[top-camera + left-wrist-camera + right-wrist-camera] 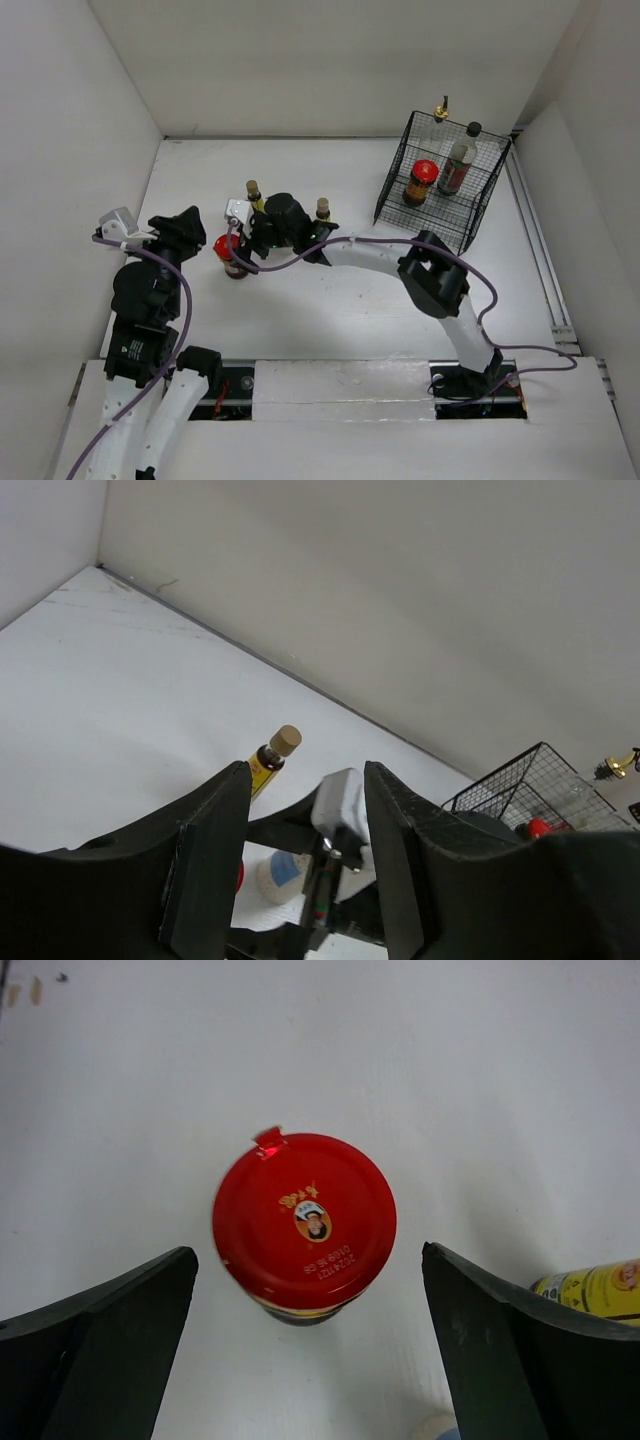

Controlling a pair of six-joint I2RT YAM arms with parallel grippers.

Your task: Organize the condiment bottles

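Rack [485, 195] far rt, 3 bottles [458, 165] inside; jar [231, 247] centre-left.

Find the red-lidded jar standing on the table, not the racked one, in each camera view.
Top external: red-lidded jar left of centre on the table.
Left wrist: likely just the red sliver low, beside a finger.
Right wrist: dead centre, between the right tool's open fingers.
Shared landmark: a yellow-labelled bottle close by in each view.

The white jar [277, 875] is mostly hidden behind the right gripper; the right edge cuts off a yellow bottle [598, 1288].
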